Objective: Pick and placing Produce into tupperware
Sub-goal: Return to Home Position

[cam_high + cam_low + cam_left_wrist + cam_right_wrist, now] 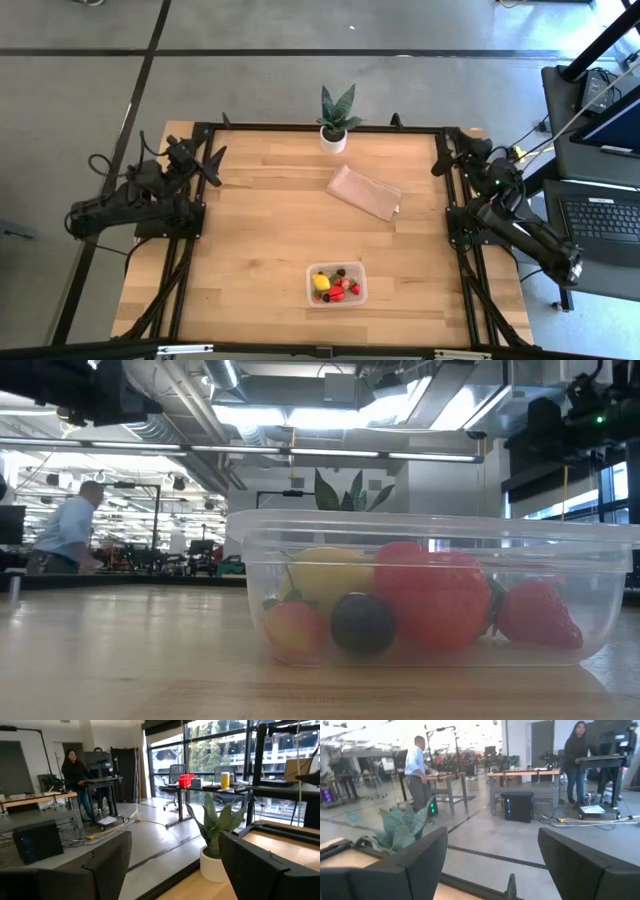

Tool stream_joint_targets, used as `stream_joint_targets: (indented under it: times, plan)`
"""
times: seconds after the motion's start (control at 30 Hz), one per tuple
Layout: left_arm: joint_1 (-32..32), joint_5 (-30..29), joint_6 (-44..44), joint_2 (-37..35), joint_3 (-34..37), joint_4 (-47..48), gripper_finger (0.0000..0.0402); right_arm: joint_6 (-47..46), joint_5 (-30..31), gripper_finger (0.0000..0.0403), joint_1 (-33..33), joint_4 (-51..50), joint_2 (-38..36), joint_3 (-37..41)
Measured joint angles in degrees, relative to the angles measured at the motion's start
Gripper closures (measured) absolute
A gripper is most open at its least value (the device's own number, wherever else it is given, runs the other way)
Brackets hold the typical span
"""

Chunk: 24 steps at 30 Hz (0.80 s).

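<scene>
The clear tupperware [337, 284] sits near the table's near edge and fills the low view [430, 595]. The produce lies inside it: red strawberries [432, 595], a yellow fruit [325, 575], a dark berry [362, 622] and a small orange-red fruit [295, 628]. My left gripper [212, 166] is raised over the table's far left corner, open and holding nothing [172, 857]. My right gripper [442, 158] is raised over the far right corner, open and holding nothing [492, 857].
A potted plant [335, 120] stands at the far edge's middle and shows in both wrist views [215, 837]. A flat tan sheet [364, 192] lies right of the table's centre. People stand in the room beyond the table [417, 767]. A laptop [600, 215] sits right of the table.
</scene>
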<state>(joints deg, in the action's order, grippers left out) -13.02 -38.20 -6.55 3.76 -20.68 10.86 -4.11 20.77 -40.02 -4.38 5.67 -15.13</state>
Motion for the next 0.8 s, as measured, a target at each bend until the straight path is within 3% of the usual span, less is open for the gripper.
stream_joint_targets:
  times: [0.2,0.33,0.8]
  plan:
    - [0.00,-1.77,0.02,-3.59,3.48,0.15,0.0113,-1.88,0.64,0.0091,0.01,1.53,-5.63,5.15]
    - [0.00,-3.20,0.92,-3.61,5.31,-0.42,0.0113,-3.15,0.64,0.0091,0.01,3.06,-5.23,6.57]
    - [0.01,0.22,10.89,-3.61,14.57,-1.63,0.0113,-7.41,-0.99,0.0091,0.01,15.28,-5.57,14.77]
